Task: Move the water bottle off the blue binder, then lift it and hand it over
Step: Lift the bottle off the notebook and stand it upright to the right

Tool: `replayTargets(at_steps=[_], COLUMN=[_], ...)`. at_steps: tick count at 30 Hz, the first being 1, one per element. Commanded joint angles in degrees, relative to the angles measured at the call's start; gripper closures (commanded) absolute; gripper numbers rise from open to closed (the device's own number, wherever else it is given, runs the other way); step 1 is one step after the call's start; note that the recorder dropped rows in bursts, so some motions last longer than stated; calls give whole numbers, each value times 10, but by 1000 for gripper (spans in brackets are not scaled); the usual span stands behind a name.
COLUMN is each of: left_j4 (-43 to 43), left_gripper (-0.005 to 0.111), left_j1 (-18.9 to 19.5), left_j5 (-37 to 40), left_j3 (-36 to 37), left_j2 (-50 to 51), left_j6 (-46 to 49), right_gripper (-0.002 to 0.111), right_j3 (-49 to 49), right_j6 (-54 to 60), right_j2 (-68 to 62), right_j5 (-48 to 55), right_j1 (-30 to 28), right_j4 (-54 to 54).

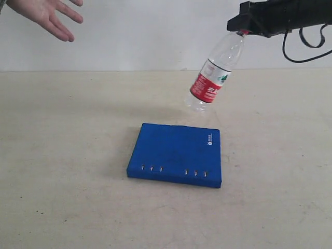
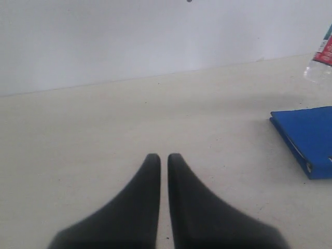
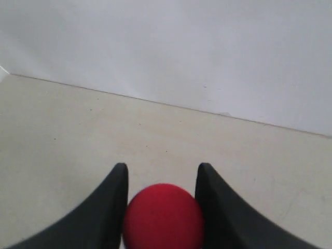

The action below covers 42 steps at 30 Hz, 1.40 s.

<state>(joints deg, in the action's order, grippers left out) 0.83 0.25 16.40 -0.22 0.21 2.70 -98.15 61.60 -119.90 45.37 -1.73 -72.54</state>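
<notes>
Two task things are apart. The blue binder point(image 1: 176, 153) lies flat and bare, just toward 6 o'clock from the exterior view's centre. The water bottle point(image 1: 213, 75) hangs in the air at 1 o'clock from it, base swung toward 7 o'clock, likely because only its cap is held. An open hand point(image 1: 46, 15) at 11 o'clock is offered, presumably to receive the binder. The right end effector point(image 3: 162, 174) is clamped on the red cap. The left end effector point(image 2: 163, 158) is raised, fingers nearly together, empty. The table point(image 1: 62, 181) is pale, matte and lightly speckled, and the wall point(image 1: 129, 36) is plain white.
</notes>
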Motion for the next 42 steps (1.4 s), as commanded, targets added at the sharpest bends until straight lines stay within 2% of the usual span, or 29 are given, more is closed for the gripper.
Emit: replayTargets(at_steps=[1, 12, 16, 28, 31, 34, 35, 42], left_j4=[1, 1, 1, 1, 1, 1, 1, 1], left_gripper=[102, 102, 102, 102, 102, 102, 102, 102], left_j1=[-3, -3, -3, -3, -3, -3, -3, -3], left_j5=[-1, -1, -1, -1, -1, -1, -1, -1], left_j3=[2, 2, 2, 2, 2, 2, 2, 2], left_j2=[-2, -2, -2, -2, -2, -2, -2, -2], left_j6=[-2, -2, -2, -2, -2, -2, -2, -2], right_gripper=[108, 108, 108, 107, 92, 69, 65, 62], right_j3=[-3, -3, -3, -3, -3, -3, -3, -3], right_j6=[20, 20, 20, 18, 18, 20, 20, 18], right_j2=[49, 71, 71, 54, 43, 38, 38, 40], right_j5=[-25, -129, -176, -169, -166, -164, -164, -167], right_j1=[-4, -4, -4, -4, -4, -4, -4, -4], right_j4=[59, 270, 279, 288, 288, 289, 289, 286])
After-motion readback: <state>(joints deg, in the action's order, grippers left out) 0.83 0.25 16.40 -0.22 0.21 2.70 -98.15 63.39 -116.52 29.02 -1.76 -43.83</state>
